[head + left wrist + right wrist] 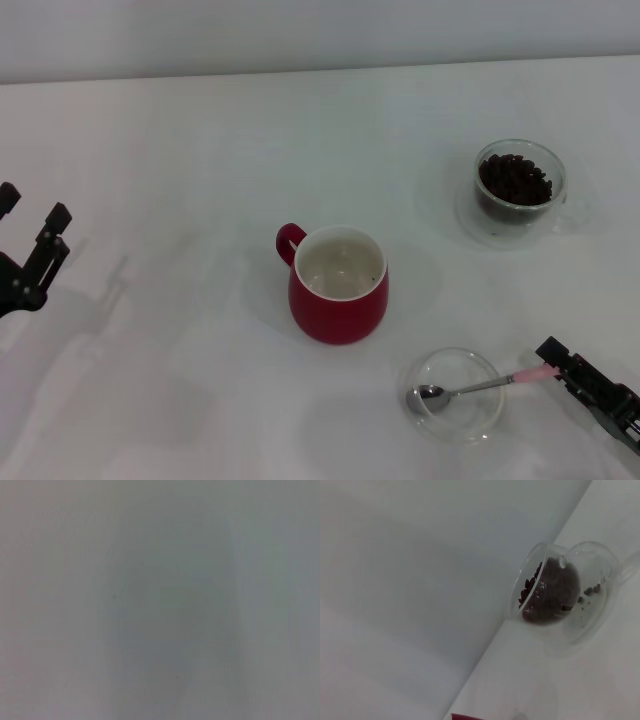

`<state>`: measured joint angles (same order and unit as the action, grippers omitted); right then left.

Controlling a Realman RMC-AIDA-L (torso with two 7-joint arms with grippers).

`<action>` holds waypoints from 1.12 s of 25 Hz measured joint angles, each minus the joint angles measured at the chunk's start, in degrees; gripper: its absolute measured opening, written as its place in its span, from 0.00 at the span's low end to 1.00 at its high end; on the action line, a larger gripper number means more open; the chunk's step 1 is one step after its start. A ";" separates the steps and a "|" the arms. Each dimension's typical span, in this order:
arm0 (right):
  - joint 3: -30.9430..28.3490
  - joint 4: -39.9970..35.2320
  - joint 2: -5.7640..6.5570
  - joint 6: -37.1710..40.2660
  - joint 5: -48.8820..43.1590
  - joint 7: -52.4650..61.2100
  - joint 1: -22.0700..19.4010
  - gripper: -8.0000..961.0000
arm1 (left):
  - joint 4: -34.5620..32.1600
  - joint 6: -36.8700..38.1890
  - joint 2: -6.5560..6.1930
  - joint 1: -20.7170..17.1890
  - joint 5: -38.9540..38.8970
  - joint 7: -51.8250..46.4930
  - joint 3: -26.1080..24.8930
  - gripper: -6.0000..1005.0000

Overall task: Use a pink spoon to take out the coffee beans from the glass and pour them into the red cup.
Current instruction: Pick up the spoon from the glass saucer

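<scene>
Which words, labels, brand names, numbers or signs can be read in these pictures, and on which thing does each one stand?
There are none to read.
Red cup: plain, no print visible.
Glass with coffee beans: clear, no marking.
Spoon and the dish under it: no marking.
Left gripper and right gripper: no label can be made out.
Table: bare of text.
</scene>
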<state>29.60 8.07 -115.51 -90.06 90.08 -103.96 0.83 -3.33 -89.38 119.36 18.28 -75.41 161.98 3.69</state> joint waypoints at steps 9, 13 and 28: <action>0.62 -0.31 0.03 0.33 0.00 0.07 0.28 0.57 | 0.23 -0.01 0.00 0.00 0.00 0.00 0.00 0.55; 0.74 -0.36 0.03 0.35 0.00 0.08 0.33 0.52 | 0.34 -0.01 0.00 -0.05 0.00 0.00 0.00 0.55; 1.03 -0.52 0.20 0.23 0.00 0.50 0.28 0.25 | 0.50 -0.01 0.09 -0.16 0.00 0.00 0.14 0.55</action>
<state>30.63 7.54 -115.31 -89.83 90.08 -103.46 1.11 -2.83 -89.39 119.44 18.12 -75.41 161.98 3.83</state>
